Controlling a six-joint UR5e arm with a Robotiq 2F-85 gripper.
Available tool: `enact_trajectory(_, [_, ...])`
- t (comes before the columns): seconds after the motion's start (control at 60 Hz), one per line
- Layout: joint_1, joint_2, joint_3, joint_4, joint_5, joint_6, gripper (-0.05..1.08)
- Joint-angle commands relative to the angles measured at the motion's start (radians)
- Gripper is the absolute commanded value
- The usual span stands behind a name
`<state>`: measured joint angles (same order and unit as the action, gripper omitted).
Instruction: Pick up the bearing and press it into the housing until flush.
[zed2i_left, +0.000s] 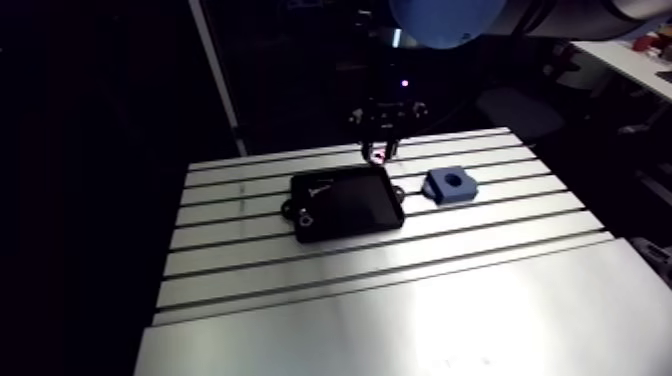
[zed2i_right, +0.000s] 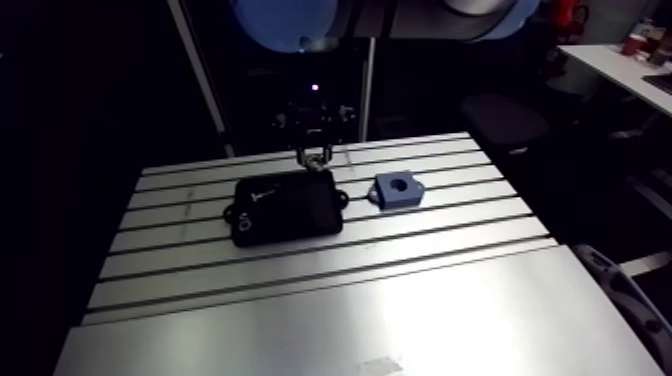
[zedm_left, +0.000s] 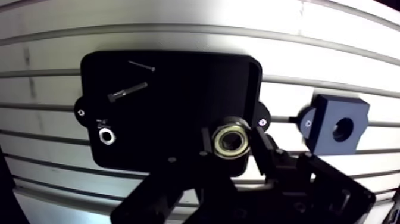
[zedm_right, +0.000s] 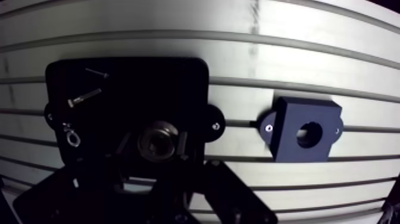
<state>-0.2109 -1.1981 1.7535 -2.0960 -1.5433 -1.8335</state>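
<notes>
The bearing (zedm_left: 231, 140), a steel ring with a dark bore, sits pressed between my two black fingers (zedm_left: 259, 143). My gripper (zedm_left: 231, 143) is shut on it, over the end of the black tray (zedm_left: 178, 89) on the housing's side. The arm view shows the gripper (zed2i_left: 381, 151) raised above the tray. The blue housing (zedm_left: 339, 124), a square block with a round bore (zedm_right: 309, 134), stands on the table beside the tray, apart from the gripper. The bearing no longer touches the tray floor.
In the tray lie a dark bolt (zedm_left: 127, 93), a thin pin (zedm_left: 141, 65) and a small metal ring (zedm_left: 108, 136). The tray and housing (zed2i_left: 449, 185) rest on the slotted aluminium table (zed2i_left: 400, 290), whose wide near half is smooth plate.
</notes>
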Motion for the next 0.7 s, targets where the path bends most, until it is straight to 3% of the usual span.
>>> enact_trajectory(0.017, [-0.056, -0.011, -0.028, 0.037, -0.007, -0.059, 0.75])
enact_trajectory(0.15, [-0.1, -0.027, -0.031, 0.042, -0.008, -0.097, 0.75])
enact_trajectory(0.417, [-0.158, -0.028, -0.03, 0.051, -0.033, -0.135, 0.75])
enact_trajectory(0.7, [-0.199, -0.013, -0.023, 0.038, -0.033, -0.16, 0.75])
